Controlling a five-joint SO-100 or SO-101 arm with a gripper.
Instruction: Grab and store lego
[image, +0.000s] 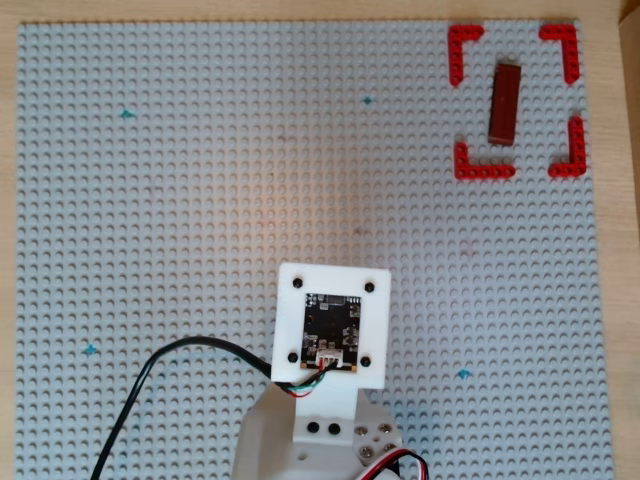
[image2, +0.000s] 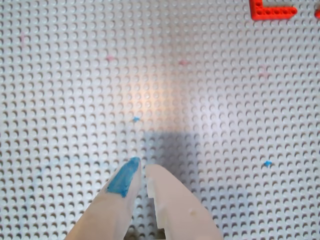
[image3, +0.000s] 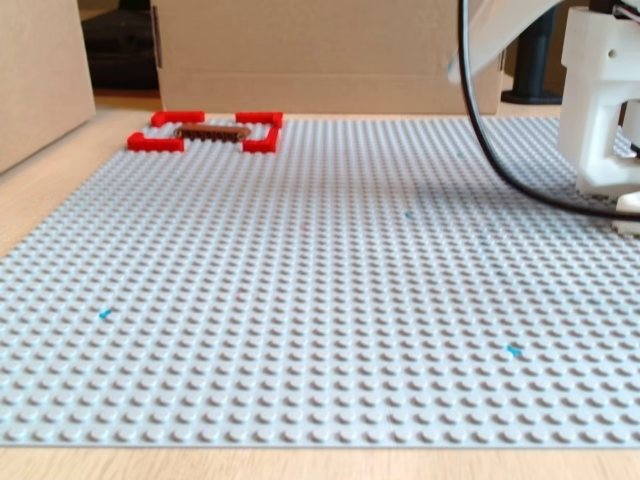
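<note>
Gripper (image2: 141, 167) is sitting nearly closed, empty, well apart from the brick (image: 504, 103) — reaching w/o opening risks knocking it (red corners (image: 484, 168) are crowding it).

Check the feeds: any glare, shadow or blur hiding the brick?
Overhead view: warm glare mid-baseplate, brick clear. Wrist view: same glow, pincer shadow ahead, brick out of frame. Fixed view: brick far, slightly soft.

Matt grey studded plastic baseplate (image: 200, 200), glossy reddish-brown plastic lego (image: 504, 103), smooth white plastic arm housing (image: 330, 320), wooden table (image3: 60, 190).
</note>
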